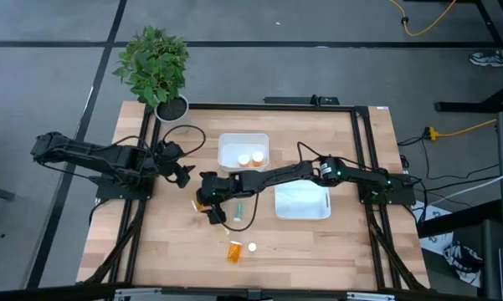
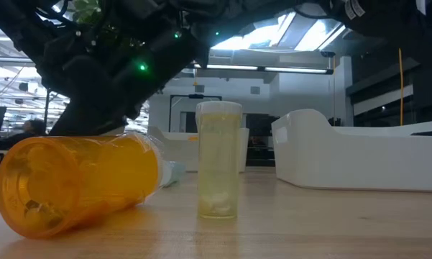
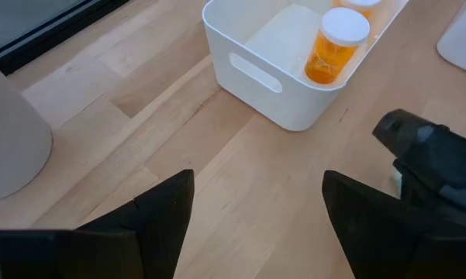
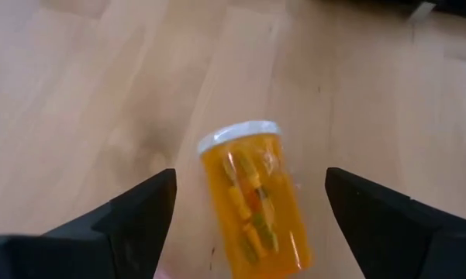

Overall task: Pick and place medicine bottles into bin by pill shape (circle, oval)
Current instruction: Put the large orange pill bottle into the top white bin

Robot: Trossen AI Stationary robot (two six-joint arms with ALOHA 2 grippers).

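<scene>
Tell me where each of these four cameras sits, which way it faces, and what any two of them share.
High view: overhead, facing straight down on the wooden table; both dark arms show, right gripper extended left of centre.
Low view: at tabletop height, facing level across; a dark arm overhead, a lying orange bottle and an upright pale yellow vial.
Left wrist view: behind the open left gripper, facing the white bin holding orange white-capped bottles.
Right wrist view: behind the open right gripper, facing a lying orange bottle of oval pills.
Shared: high and left wrist views both show that white bin.
</scene>
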